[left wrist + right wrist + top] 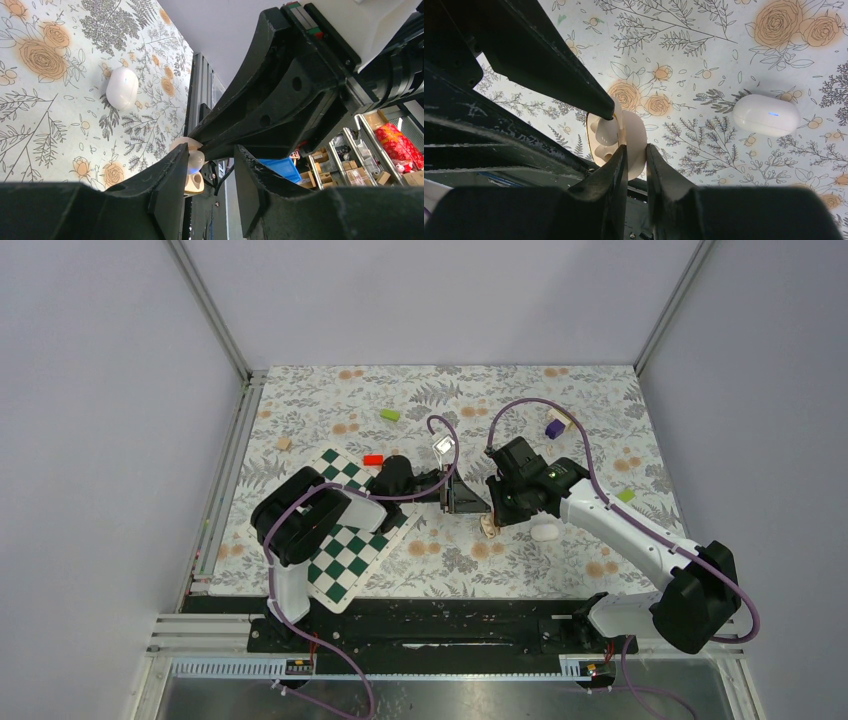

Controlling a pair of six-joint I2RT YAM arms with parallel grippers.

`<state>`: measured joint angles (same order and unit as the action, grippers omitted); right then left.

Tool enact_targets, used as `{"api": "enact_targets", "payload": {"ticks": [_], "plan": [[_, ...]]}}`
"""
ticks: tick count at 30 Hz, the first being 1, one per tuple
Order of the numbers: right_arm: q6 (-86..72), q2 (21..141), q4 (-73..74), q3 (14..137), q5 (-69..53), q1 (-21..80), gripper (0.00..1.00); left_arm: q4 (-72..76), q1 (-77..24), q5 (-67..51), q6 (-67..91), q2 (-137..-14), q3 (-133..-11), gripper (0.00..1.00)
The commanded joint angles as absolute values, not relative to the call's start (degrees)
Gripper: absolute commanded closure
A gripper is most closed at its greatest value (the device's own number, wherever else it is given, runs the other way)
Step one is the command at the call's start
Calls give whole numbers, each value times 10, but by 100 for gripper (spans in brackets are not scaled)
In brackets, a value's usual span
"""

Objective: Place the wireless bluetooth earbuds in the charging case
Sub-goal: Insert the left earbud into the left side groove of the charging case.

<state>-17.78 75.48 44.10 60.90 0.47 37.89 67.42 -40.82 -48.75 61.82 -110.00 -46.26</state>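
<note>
Where the flower-patterned tabletop [450, 390] spreads under both black-and-white arms, a green-and-white chessboard mat [345, 558] lies on its left part, partly under the left arm. Near the middle the two arms meet tip to tip. The right gripper [635, 147] has its fingers clenched on the small white rounded plastic charging case [631, 131]. The case is open, with its tan-orange inside turned toward the left gripper [211, 148]; whether it touches the tabletop I cannot tell. The left fingers stand parted with part of the open case seen between them. One tip is against the case's open side, where what looks like a white rounded earbud [196, 160] sits. Just right of the held case, a closed white oval pod [766, 115] with a blue light lies flat on the tabletop. Farther back are a small purple block [555, 428], a green block [390, 415] and a red block [373, 459].
</note>
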Motion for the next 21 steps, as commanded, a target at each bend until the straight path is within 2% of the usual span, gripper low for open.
{"api": "enact_targets", "payload": {"ticks": [1,6,21], "plan": [[-180,747,442,633,11,383,100,726,-409,-517,624,-1098,-472,61],[-180,748,445,635,11,383,100,731,-410,-526,631,-1098,-469,66],[-179,753,451,643,12,383,100,712,-409,-525,618,-1076,-446,67]]}}
